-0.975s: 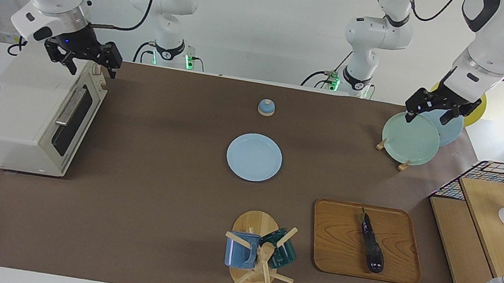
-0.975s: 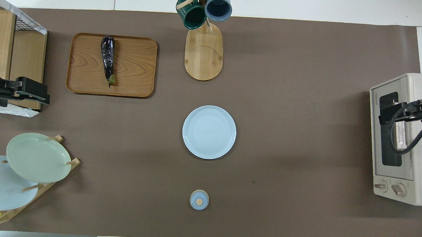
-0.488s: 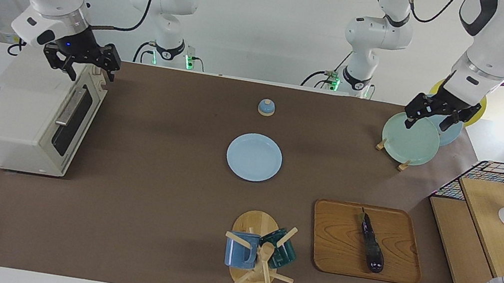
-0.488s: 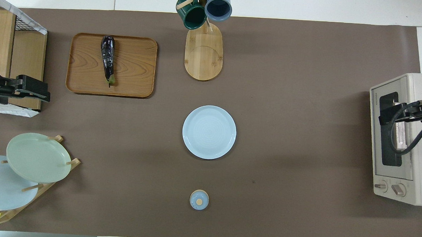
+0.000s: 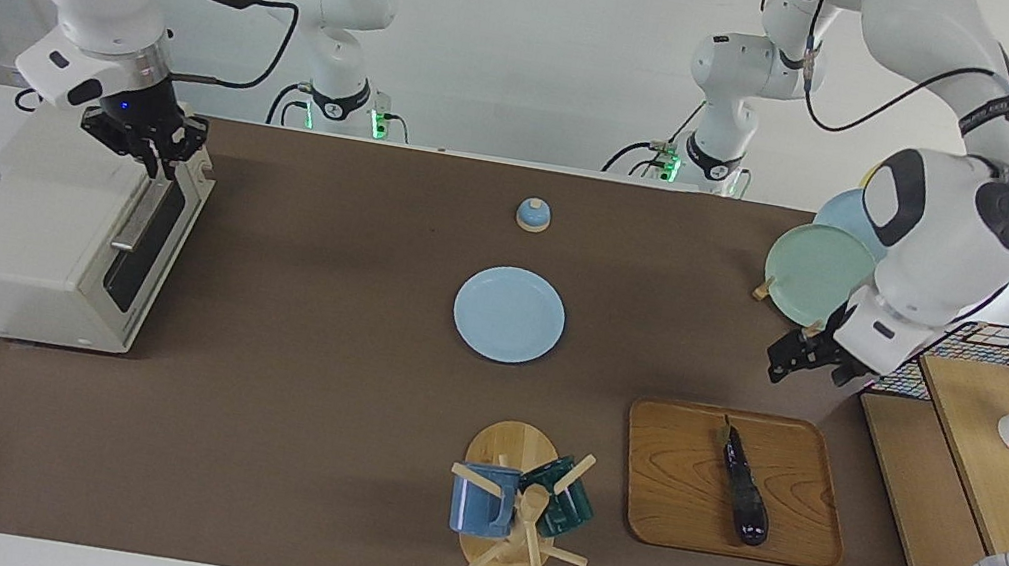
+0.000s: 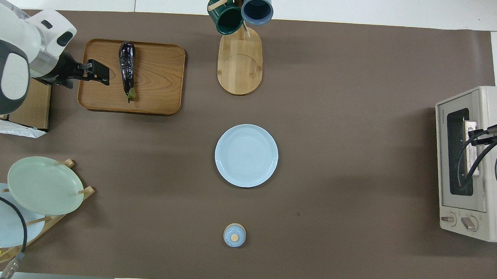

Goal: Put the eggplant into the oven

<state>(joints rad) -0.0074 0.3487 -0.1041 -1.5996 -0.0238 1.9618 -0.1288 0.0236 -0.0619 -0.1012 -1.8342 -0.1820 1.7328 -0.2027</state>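
The dark purple eggplant [image 5: 743,488] [image 6: 126,69] lies on a wooden tray [image 5: 675,482] [image 6: 158,81]. My left gripper [image 5: 806,361] [image 6: 98,71] is open and empty. It hangs over the tray's edge toward the left arm's end, beside the eggplant and apart from it. The cream-white oven [image 5: 37,229] [image 6: 469,166] stands at the right arm's end, its glass door shut. My right gripper [image 5: 147,145] hangs over the oven's top front edge, just above the door's bar handle [image 5: 141,215]. In the overhead view it is partly hidden by its own arm's cables.
A light blue plate [image 5: 509,314] lies mid-table, with a small blue lid [image 5: 533,215] nearer to the robots. A mug tree [image 5: 519,508] stands beside the tray. A plate rack [image 5: 820,272] and a wire basket with a wooden shelf [image 5: 992,462] stand at the left arm's end.
My left arm has swung from beside the wire basket out to the tray's edge and come lower. My right gripper has turned over the oven's front edge.
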